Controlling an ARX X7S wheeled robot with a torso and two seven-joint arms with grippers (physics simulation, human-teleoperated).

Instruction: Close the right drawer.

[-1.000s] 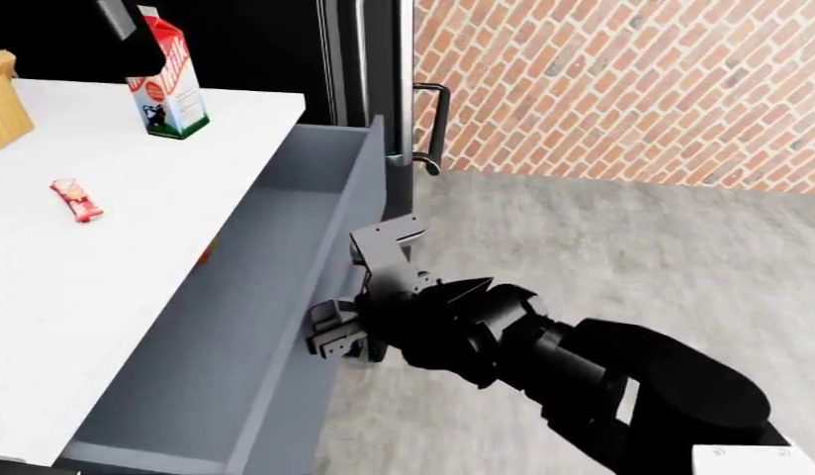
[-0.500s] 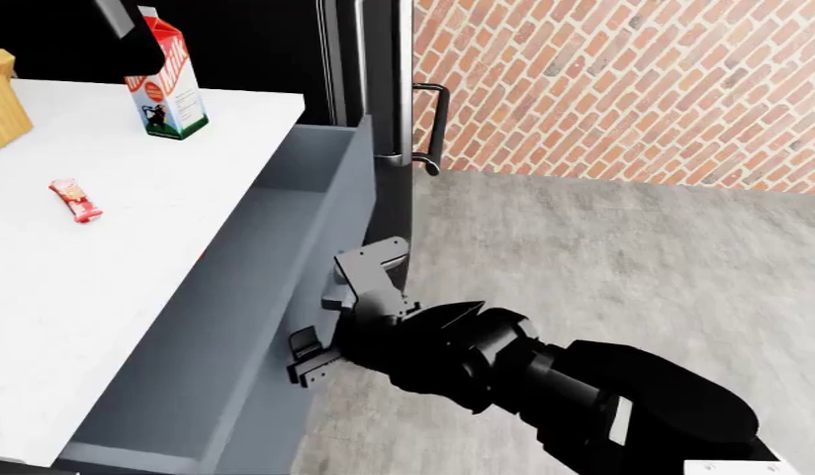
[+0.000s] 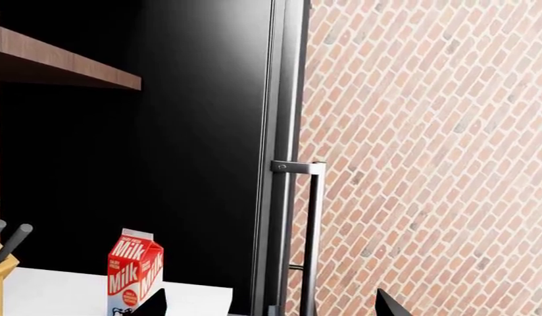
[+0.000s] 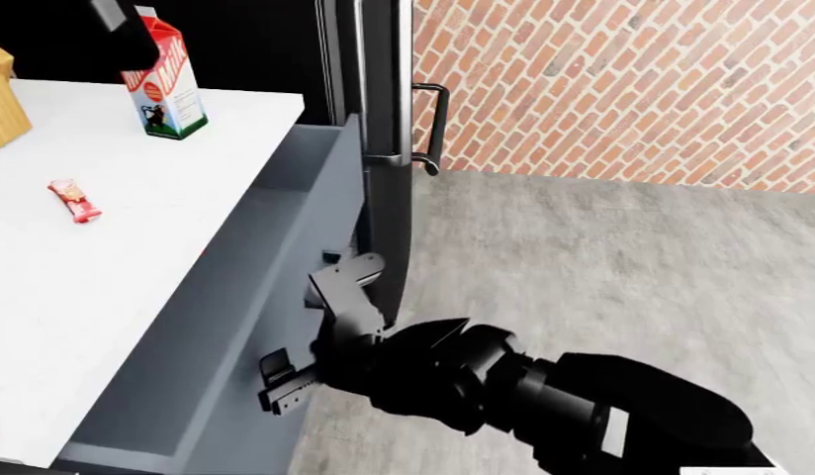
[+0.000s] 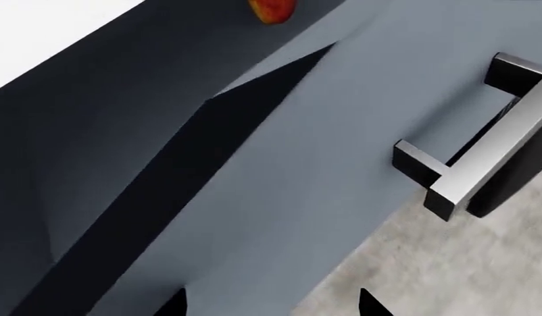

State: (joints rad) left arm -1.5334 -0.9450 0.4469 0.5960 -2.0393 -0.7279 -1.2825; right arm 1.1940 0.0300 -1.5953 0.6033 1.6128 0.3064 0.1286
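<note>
The right drawer [image 4: 256, 267], a deep blue-grey box, stands pulled out from under the white counter [image 4: 78, 287]. My right gripper [image 4: 282, 386] is low against the drawer's flat front panel [image 5: 323, 164], open, with nothing between its fingers. In the right wrist view the right gripper [image 5: 271, 304] faces that panel, and the small bar handle [image 5: 481, 164] lies off to one side. A red item [image 5: 271, 8] shows inside the drawer. My left gripper [image 3: 271, 306] is open and empty, held high and facing the fridge.
A milk carton [image 4: 166, 79], a red snack bar [image 4: 75, 198] and a wooden knife block [image 4: 4, 99] sit on the counter. The black fridge [image 4: 375, 69] with its bar handle [image 4: 438, 129] stands just past the drawer. A brick wall [image 4: 619, 89] runs behind the grey floor [image 4: 605, 267].
The drawer front has slid in toward the counter. My right gripper has moved left and lower along with it, staying against the panel.
</note>
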